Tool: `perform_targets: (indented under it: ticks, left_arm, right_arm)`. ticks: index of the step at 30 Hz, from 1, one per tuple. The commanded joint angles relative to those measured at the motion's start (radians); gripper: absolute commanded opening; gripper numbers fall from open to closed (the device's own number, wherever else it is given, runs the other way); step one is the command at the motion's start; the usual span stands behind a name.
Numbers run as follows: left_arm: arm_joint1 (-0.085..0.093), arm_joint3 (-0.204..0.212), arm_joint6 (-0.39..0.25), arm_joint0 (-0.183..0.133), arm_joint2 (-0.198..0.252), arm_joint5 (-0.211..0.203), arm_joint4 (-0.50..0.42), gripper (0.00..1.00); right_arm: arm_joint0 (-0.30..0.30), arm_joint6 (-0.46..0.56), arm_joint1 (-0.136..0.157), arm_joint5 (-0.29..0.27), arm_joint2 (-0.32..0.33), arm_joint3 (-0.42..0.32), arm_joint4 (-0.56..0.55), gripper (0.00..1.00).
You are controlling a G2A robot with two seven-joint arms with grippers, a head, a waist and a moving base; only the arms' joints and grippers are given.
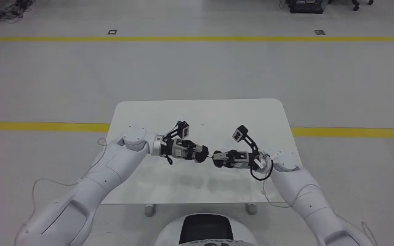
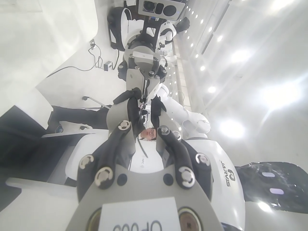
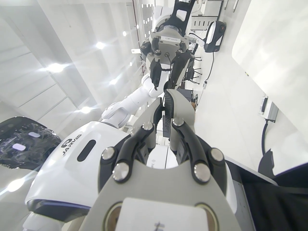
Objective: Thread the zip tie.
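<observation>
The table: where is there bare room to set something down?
The far strip of the table, between its back edge and the arms, is bare. Crowded mid-table, where left hand and right hand meet at the zip tie.

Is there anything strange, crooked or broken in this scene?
Nothing stands out. The left claw and right claw face each other over the table, with the zip tie between them. I see no damage.

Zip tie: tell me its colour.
The zip tie is black; it shows best in the left wrist view.
</observation>
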Motion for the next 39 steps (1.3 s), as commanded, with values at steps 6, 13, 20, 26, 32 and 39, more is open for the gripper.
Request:
perform_targets:
  ticks: [6, 13, 20, 26, 32, 39]
  left_arm:
    - [-0.002, 0.005, -0.013, -0.002, 0.002, -0.005, -0.003, 0.09]
    - [-0.003, 0.006, -0.016, -0.004, 0.005, -0.006, 0.000, 0.11]
    - [-0.004, 0.004, -0.015, -0.004, 0.007, -0.006, 0.003, 0.10]
    - [-0.005, 0.004, -0.012, -0.004, 0.009, -0.004, 0.006, 0.08]
    - [-0.006, 0.006, -0.010, -0.005, 0.011, -0.004, 0.006, 0.08]
    - [-0.007, 0.011, -0.012, -0.006, 0.011, -0.005, 0.003, 0.08]
  right_arm:
    - [0.001, 0.000, -0.001, 0.000, 0.001, 0.006, 0.002, 0.00]
    - [0.000, -0.004, -0.003, 0.000, 0.001, 0.004, 0.003, 0.00]
    - [0.002, -0.021, -0.008, 0.000, -0.007, 0.001, -0.010, 0.00]
    - [-0.002, -0.053, -0.011, 0.000, -0.008, -0.009, -0.028, 0.00]
    - [-0.011, -0.069, -0.013, 0.000, 0.004, -0.023, -0.033, 0.00]
    - [-0.021, -0.073, -0.013, 0.000, 0.020, -0.028, -0.038, 0.00]
